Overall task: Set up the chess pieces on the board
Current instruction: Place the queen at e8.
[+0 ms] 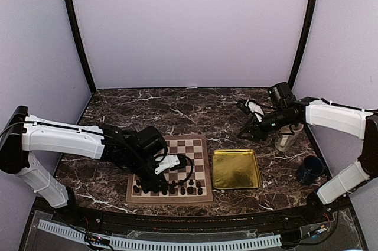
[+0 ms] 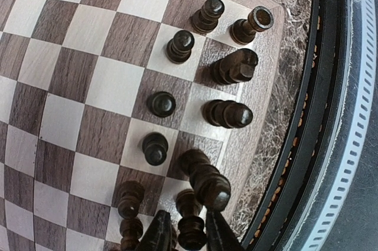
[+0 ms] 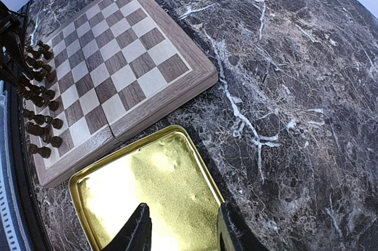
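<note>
The board (image 1: 190, 144) lies at the table's near middle. Several dark chess pieces (image 1: 180, 189) stand in two rows along its near edge; they also show in the left wrist view (image 2: 227, 113) and the right wrist view (image 3: 38, 103). My left gripper (image 1: 155, 175) is low over the near left squares. In its wrist view, the left gripper (image 2: 188, 234) has its fingers part open around one upright chess piece (image 2: 191, 221) in the near row. My right gripper (image 1: 245, 131) is open and empty, held above the table. It also shows in its wrist view (image 3: 183, 230).
A shiny gold tray (image 1: 215, 169) lies empty right of the board, and the right wrist view shows its rim (image 3: 198, 153). A clear jar (image 1: 284, 139) and a dark blue mug (image 1: 310, 169) stand at the right. The table's near edge (image 2: 331, 144) is close to the piece rows.
</note>
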You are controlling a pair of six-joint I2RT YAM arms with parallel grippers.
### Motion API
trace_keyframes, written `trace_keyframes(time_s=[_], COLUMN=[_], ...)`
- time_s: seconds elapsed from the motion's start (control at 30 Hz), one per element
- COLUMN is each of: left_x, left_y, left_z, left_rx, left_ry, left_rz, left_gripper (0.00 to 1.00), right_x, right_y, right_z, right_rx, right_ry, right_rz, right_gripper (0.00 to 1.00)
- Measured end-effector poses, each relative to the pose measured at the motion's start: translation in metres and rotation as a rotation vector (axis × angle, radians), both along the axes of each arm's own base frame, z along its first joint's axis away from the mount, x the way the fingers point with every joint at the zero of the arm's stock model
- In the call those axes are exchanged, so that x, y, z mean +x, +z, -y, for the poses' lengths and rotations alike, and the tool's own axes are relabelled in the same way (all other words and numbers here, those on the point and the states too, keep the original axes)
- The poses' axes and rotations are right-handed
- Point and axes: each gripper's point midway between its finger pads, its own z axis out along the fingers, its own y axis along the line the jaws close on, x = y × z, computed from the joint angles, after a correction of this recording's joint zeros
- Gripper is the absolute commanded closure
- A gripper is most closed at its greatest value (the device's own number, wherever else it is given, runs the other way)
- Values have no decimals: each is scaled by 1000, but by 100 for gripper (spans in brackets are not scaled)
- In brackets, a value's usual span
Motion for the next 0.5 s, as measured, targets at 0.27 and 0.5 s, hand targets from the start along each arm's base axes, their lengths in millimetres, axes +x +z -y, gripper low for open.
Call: trace_keyframes(time_s=[0.27, 0.5], left_x=[-2, -2], left_y=[0, 0], left_z=[1, 0], left_rx=[-4, -1], left_ry=[-6, -7], left_rz=[-7, -9], left_gripper=[70, 63], right_x=[0, -1], right_y=[0, 0], right_z=[0, 0], right_rx=[2, 2], right_ry=[2, 3], right_rz=[-1, -2], right_gripper=[61, 61])
